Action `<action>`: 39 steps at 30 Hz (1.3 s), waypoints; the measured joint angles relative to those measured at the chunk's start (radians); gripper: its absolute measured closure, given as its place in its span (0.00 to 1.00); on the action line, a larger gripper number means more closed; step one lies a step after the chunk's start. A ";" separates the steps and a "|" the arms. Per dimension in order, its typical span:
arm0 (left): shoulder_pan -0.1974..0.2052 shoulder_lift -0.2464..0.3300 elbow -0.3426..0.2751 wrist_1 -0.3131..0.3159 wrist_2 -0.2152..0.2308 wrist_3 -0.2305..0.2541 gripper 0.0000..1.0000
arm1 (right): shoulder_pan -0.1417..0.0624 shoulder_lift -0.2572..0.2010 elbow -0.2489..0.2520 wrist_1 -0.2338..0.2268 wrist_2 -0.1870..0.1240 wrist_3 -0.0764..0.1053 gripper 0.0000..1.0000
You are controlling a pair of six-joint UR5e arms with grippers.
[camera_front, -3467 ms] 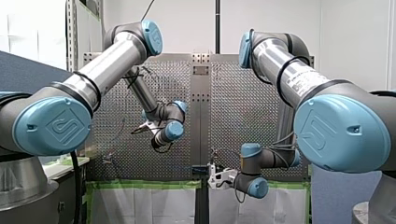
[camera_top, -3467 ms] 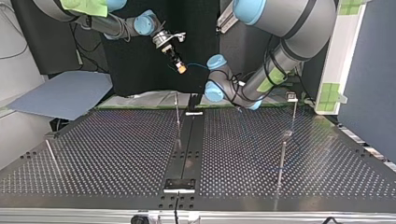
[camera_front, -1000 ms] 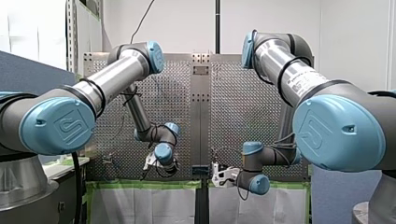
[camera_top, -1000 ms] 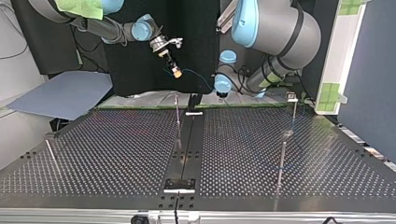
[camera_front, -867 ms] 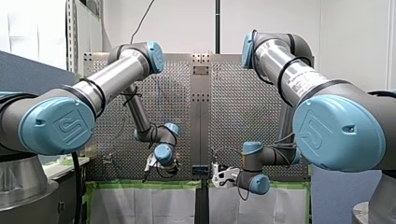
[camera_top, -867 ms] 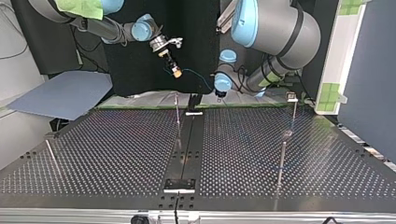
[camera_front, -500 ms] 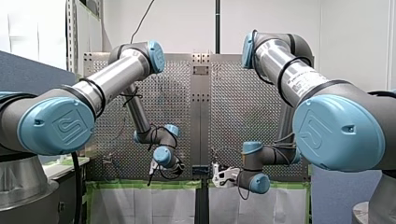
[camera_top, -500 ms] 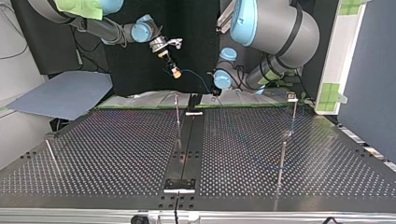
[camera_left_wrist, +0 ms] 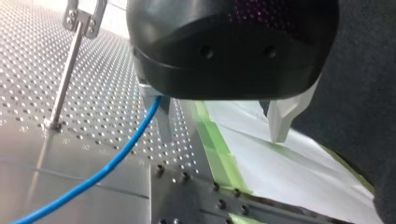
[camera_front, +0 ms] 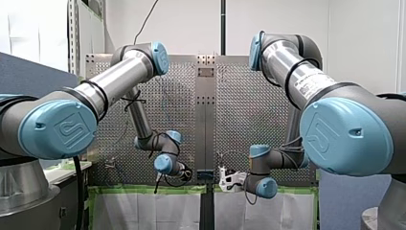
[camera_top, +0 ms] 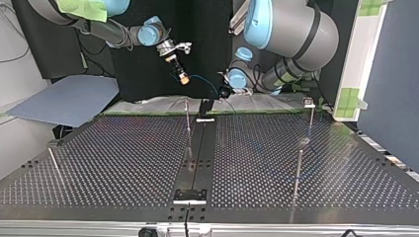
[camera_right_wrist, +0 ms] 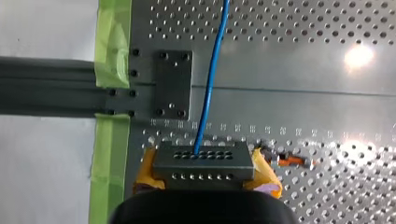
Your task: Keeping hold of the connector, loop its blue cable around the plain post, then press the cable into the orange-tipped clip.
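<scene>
Two grippers shared one line. The small grey metal connector block (camera_right_wrist: 203,163), drilled with two rows of holes, sat clamped between the yellow pads (camera_right_wrist: 264,175) of my right gripper (camera_top: 181,74), high over the table's far edge and left of centre in the top view.

From the block's face the thin, smooth blue cable (camera_right_wrist: 211,88) ran straight ahead over the plate. In the top view it sagged in a shallow curve rightward to my left gripper (camera_left_wrist: 222,135). That gripper's black body carried two tapered metal fingers (camera_left_wrist: 282,116), spread wide with nothing pinched. The cable passed close against the inner side of one finger, so its long axis lay roughly along the line between my two wrists.

I judged that the coming loop turned on this. The slender plain steel post (camera_top: 188,118) stood just below my right gripper in the top view, on the near side of the cable. The right arm, being nearer, would have to carry the connector around it while the left guided the slack.

A small orange-tipped piece (camera_right_wrist: 290,161) showed just beside the connector in the right wrist view. I took it for the clip, though I could not be sure.

A thin rod with a forked metal head (camera_left_wrist: 65,74) rose from the shiny perforated table (camera_top: 123,163) beyond my left fingers. Strips of green tape (camera_right_wrist: 109,42) edged the plate.
</scene>
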 joint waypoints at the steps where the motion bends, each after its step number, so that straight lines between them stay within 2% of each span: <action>1: 0.002 0.000 -0.002 0.004 0.009 0.000 0.00 | -0.001 0.000 0.000 0.002 0.003 0.000 1.00; 12: 0.028 0.035 -0.047 0.059 0.126 0.002 0.00 | -0.006 0.000 0.000 0.011 0.029 -0.003 1.00; 18: 0.039 0.050 -0.084 0.102 0.165 0.001 0.00 | -0.007 0.000 -0.001 0.012 0.035 -0.004 1.00; 32: 0.037 0.095 -0.184 0.212 0.132 -0.003 0.00 | -0.007 0.001 -0.003 0.010 0.037 -0.004 1.00; 39: 0.016 0.118 -0.233 0.270 0.085 0.005 0.00 | -0.005 0.000 -0.003 0.009 0.037 -0.003 1.00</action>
